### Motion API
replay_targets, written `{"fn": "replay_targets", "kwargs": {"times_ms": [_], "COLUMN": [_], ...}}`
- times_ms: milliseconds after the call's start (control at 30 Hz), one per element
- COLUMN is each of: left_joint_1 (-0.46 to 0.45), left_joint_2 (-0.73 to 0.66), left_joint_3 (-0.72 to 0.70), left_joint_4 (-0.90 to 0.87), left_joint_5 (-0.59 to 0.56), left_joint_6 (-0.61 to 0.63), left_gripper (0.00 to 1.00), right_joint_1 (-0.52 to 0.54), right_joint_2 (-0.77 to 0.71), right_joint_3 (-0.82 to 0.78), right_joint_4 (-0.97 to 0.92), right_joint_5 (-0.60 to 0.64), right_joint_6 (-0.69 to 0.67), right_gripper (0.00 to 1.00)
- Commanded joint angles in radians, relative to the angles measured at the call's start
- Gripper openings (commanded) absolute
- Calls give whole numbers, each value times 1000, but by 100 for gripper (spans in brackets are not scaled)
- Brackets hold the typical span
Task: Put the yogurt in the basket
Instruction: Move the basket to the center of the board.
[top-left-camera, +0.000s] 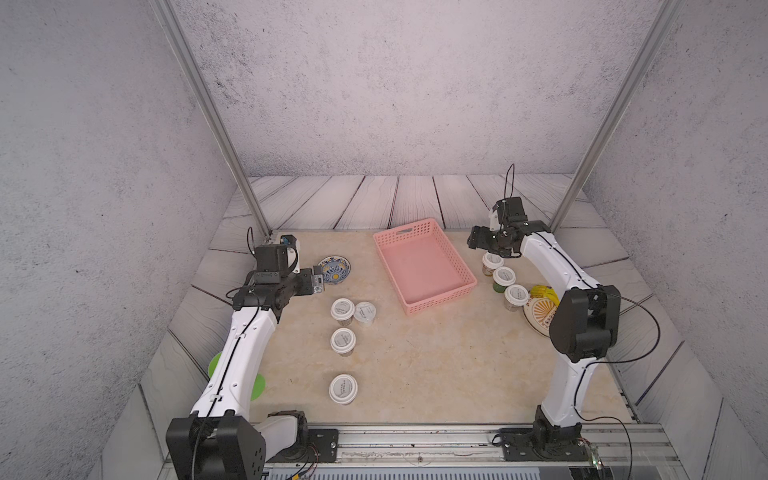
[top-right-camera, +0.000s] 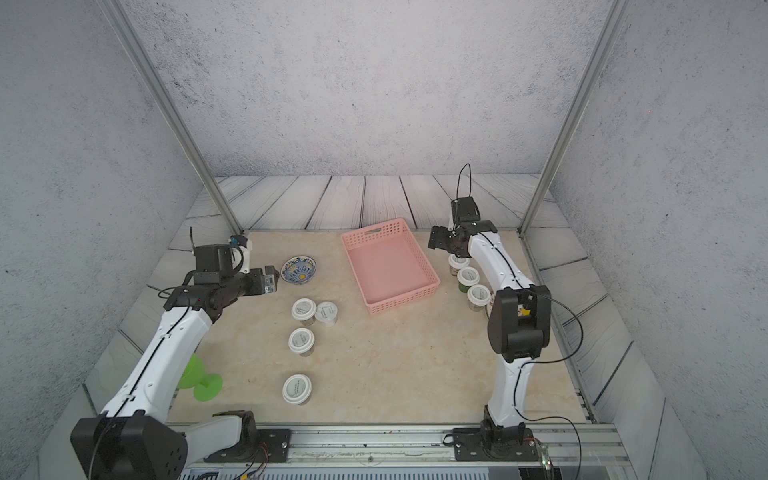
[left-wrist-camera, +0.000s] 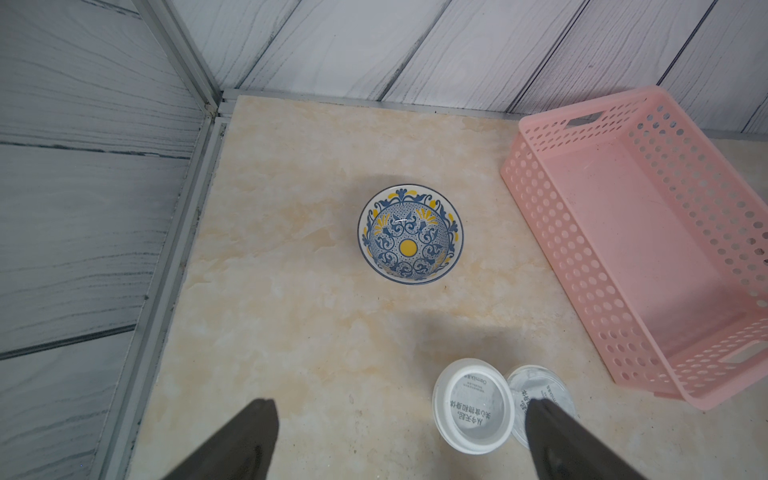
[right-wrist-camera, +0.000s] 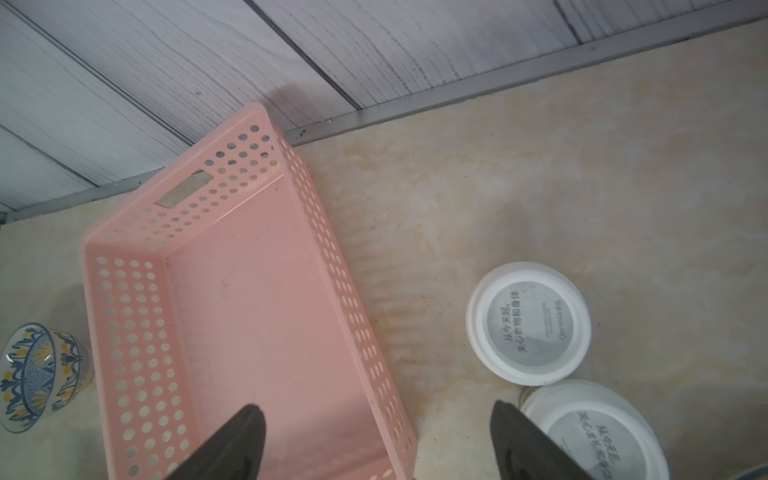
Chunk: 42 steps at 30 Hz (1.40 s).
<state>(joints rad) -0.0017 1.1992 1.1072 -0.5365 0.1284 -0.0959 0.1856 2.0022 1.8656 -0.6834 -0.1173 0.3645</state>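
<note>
Several yogurt cups with white lids stand on the table in both top views. One group (top-left-camera: 343, 340) is left of the pink basket (top-left-camera: 419, 266), which is empty. A row of three (top-left-camera: 504, 277) is on its right. My left gripper (top-left-camera: 318, 284) hovers open beyond the left group, next to two touching cups (left-wrist-camera: 473, 409). My right gripper (top-left-camera: 473, 239) hangs open above the gap between the basket (right-wrist-camera: 249, 311) and the farthest cup of the row (right-wrist-camera: 528, 323). Nothing sits between either pair of fingers.
A blue-patterned bowl (top-left-camera: 334, 270) stands just beyond my left gripper. A round plate with bananas (top-left-camera: 540, 307) lies behind the right arm's elbow. A green object (top-right-camera: 199, 378) sits under the left arm. Metal posts rise at the table's far corners.
</note>
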Motion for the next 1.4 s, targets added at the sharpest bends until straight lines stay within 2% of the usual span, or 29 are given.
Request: {"fn": "replay_targets", "kwargs": {"times_ms": [0, 233, 433, 633, 867, 1033, 1167, 1367], "left_joint_1": [7, 5, 5, 6, 5, 5, 5, 5], "left_joint_2": [7, 13, 31, 37, 34, 46, 50, 38], "left_joint_3": [4, 17, 26, 20, 21, 31, 32, 27], "left_joint_4": [-14, -27, -33, -26, -29, -31, -33, -30], "left_joint_5": [8, 5, 14, 26, 30, 26, 33, 33], "left_joint_6": [7, 9, 10, 11, 10, 8, 8, 12], "left_gripper": [99, 99, 99, 99, 99, 99, 99, 99], "right_joint_1": [28, 67, 92, 98, 116, 138, 150, 159], "right_joint_2": [86, 314, 409, 488, 526, 530, 518, 413], "right_joint_3": [134, 440, 537, 597, 615, 613, 608, 467], "right_joint_4": [-113, -227, -226, -241, -234, -241, -257, -214], "right_joint_5": [31, 72, 128, 131, 137, 164, 180, 198], "right_joint_6": [-48, -96, -136, -143, -151, -175, -191, -200], "right_gripper": [88, 80, 73, 62, 48, 26, 18, 7]}}
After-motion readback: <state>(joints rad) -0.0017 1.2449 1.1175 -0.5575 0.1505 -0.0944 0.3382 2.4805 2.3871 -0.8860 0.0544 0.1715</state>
